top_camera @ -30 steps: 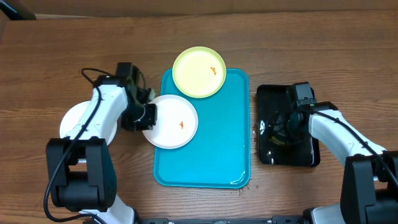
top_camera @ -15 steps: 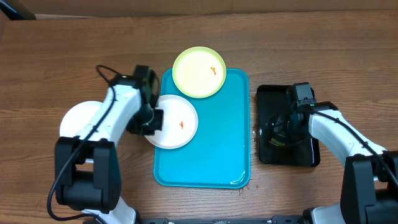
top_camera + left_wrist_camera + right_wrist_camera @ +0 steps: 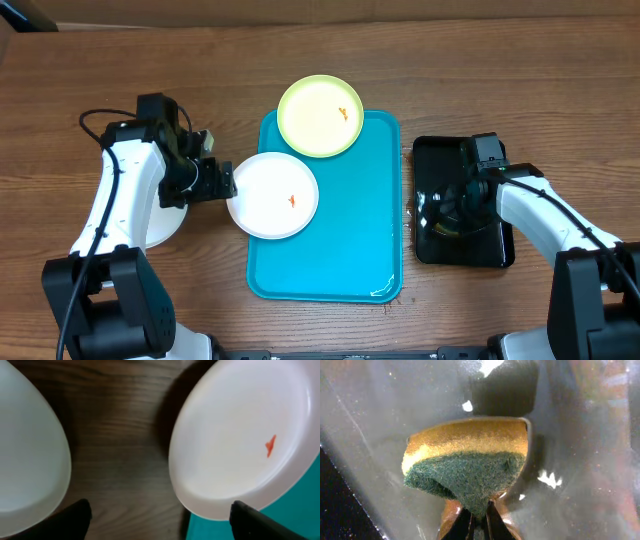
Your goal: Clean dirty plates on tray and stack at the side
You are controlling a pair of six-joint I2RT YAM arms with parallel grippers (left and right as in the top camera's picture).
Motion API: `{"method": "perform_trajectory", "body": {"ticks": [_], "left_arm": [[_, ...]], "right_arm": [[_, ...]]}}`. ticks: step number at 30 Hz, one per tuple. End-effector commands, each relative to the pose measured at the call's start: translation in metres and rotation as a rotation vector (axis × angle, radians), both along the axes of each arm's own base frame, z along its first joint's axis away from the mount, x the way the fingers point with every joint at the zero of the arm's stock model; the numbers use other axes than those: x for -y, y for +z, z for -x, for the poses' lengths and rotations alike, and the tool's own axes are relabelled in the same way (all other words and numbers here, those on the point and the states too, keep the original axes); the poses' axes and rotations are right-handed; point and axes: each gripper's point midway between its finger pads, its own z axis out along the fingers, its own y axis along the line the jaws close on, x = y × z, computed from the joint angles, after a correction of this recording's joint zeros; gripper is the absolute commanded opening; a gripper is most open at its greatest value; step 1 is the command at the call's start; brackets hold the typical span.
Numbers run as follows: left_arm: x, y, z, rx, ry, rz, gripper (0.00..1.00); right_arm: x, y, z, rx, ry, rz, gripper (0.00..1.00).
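Brown wood-grain table (image 3: 560, 90) fills the overhead view, and on it I count two trays, three plates and one sponge. Centre stage is the tray (image 3: 340, 250), a turquoise plastic rectangle with rounded corners and a raised rim. To its right sits a smaller black tray (image 3: 430, 155), glossy and flecked with white specks.

Now the plates, all round and shallow. The pale yellow-green plate (image 3: 320, 116) rests at the turquoise tray's far end, overlapping its rim, with an orange smear (image 3: 343, 112) near its right side. A white plate (image 3: 272, 195) lies half on the tray and overhangs its left edge; it carries one small orange mark (image 3: 270, 446). The second white plate (image 3: 165, 225) sits off the tray on the bare wood at the left, mostly covered by the left arm.

The left gripper (image 3: 222, 182) hovers just beside the smeared white plate's left rim, its dark fingers (image 3: 75, 517) spread wide with nothing clamped between them. Over in the black tray, the right gripper (image 3: 479, 516) pinches a sponge (image 3: 470, 460), yellow foam on one face and coarse green scouring fibre on the other, bent in the grip.
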Motion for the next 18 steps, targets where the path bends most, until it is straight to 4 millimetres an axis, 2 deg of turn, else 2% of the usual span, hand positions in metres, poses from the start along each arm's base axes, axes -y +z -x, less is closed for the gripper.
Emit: {"method": "perform_trajectory", "body": {"ticks": [1,4,9,12,13,14,15,18], "left_arm": [[-0.007,-0.013,-0.005,-0.010,0.017,-0.058,0.86],[0.002,-0.032,-0.008,-0.027,-0.018,-0.062,0.80],[-0.002,-0.056,-0.009,-0.080,-0.022,-0.141,0.68],[0.008,-0.060,-0.011,-0.081,-0.032,-0.104,0.33],[0.012,-0.060,-0.011,-0.079,-0.036,-0.085,0.27],[0.018,-0.059,-0.011,-0.078,-0.042,-0.064,0.13],[0.021,-0.059,-0.010,-0.081,-0.047,-0.051,0.04],[0.035,-0.058,0.000,-0.118,-0.092,-0.040,0.04]], "right_arm": [[-0.001,-0.006,0.009,-0.033,0.006,-0.012,0.04],[-0.002,-0.006,0.007,-0.022,0.003,-0.014,0.04],[-0.004,-0.006,0.006,-0.020,0.005,-0.026,0.04],[-0.005,-0.005,0.006,-0.020,0.005,-0.033,0.04],[-0.005,-0.005,0.006,-0.021,0.005,-0.033,0.04],[-0.005,-0.005,0.006,-0.021,0.005,-0.033,0.04],[-0.005,-0.005,0.006,-0.021,0.005,-0.033,0.04],[-0.005,-0.005,0.006,-0.023,0.005,-0.033,0.04]]}}
